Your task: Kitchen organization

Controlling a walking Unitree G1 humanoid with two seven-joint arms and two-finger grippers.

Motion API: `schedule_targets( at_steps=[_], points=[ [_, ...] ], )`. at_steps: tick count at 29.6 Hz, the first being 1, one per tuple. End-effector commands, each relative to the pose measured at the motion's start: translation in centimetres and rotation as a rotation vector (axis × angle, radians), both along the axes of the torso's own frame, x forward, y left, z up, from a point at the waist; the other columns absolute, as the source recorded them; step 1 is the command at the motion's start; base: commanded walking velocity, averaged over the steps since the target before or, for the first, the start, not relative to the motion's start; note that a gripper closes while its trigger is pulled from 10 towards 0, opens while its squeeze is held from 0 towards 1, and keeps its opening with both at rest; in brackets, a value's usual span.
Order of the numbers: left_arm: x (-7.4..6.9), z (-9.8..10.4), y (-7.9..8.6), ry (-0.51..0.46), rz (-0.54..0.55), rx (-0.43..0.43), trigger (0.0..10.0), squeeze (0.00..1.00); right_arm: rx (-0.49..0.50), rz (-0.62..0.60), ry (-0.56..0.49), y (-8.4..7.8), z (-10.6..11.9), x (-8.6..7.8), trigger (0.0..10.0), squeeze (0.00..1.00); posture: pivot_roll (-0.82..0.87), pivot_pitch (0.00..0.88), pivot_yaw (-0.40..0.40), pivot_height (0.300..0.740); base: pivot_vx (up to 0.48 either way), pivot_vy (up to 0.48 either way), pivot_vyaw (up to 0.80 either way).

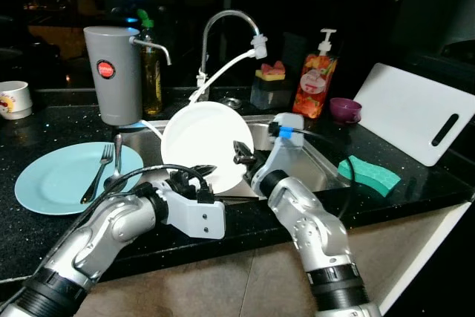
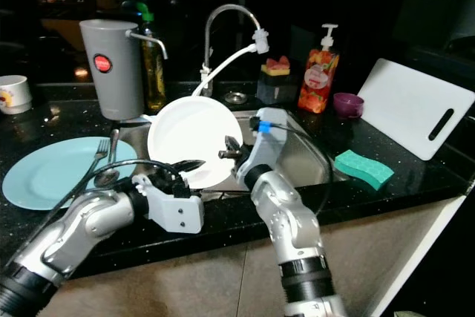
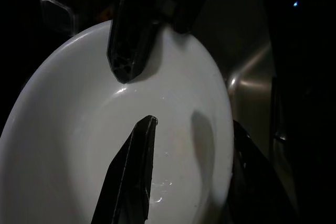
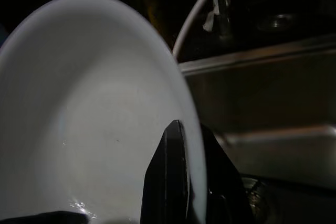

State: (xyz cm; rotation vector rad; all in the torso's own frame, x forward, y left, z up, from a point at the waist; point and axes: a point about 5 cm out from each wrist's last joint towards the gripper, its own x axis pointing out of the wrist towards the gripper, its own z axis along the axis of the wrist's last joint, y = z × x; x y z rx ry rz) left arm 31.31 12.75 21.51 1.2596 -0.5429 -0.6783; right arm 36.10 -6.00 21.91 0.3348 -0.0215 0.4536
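A white plate (image 1: 200, 135) stands on edge over the sink (image 1: 315, 165), tilted back. My right gripper (image 1: 241, 155) is shut on its right rim, one finger (image 4: 170, 171) on the face and the other behind. My left gripper (image 1: 202, 171) sits at the plate's lower edge and is open. One of its fingers (image 3: 134, 177) lies over the plate's wet face and the other is behind the rim. A light blue plate (image 1: 52, 180) lies flat on the counter at the left, with a fork (image 1: 99, 172) and a spoon (image 1: 116, 161) on it.
A faucet (image 1: 230, 16) with a white hose arches behind the sink. A grey canister (image 1: 111, 72), an oil bottle, a soap bottle (image 1: 315, 79) and a purple cup (image 1: 345, 109) line the back. A green sponge (image 1: 369, 172) and a white cutting board (image 1: 415, 113) lie right; a mug (image 1: 13, 99) far left.
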Motion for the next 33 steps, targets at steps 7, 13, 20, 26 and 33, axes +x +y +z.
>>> schedule_targets(
  at_steps=[7, 13, 20, 26, 33],
  points=[
    [-0.9, 0.4, 0.3, 0.182, 0.049, -0.267, 10.0, 0.0, -0.002, -0.17, 0.079, -1.1, -1.3, 2.7, 10.0, 0.0, 0.16, 0.025, -0.144, 0.74, 0.0, 0.0, 0.0],
    [-0.6, -0.6, 1.0, 0.265, 0.167, -0.402, 10.0, 0.0, 0.028, -0.236, 0.115, -1.0, -1.7, 3.5, 10.0, 0.0, 0.18, 0.021, -0.155, 0.74, 0.0, 0.0, 0.0],
    [-0.4, -1.2, 1.9, 0.413, 0.356, -0.687, 10.0, 0.0, -0.079, -0.258, 0.122, -0.4, -3.0, 3.6, 10.0, 1.0, 0.19, 0.018, -0.161, 0.74, 0.0, 0.0, 0.0],
    [0.2, -0.6, 1.4, 0.607, 0.488, -1.123, 10.0, 0.0, -0.145, -0.192, -0.003, 1.0, -2.5, 3.4, 10.0, 1.0, 0.2, 0.014, -0.163, 0.74, 0.0, 0.0, 0.0],
    [0.8, 1.0, 2.0, 0.656, 0.563, -1.396, 10.0, 0.0, -0.106, -0.147, -0.163, 1.6, -0.5, 2.7, 10.0, 0.0, 0.19, 0.017, -0.161, 0.74, 0.0, 0.0, 0.0]
  ],
)
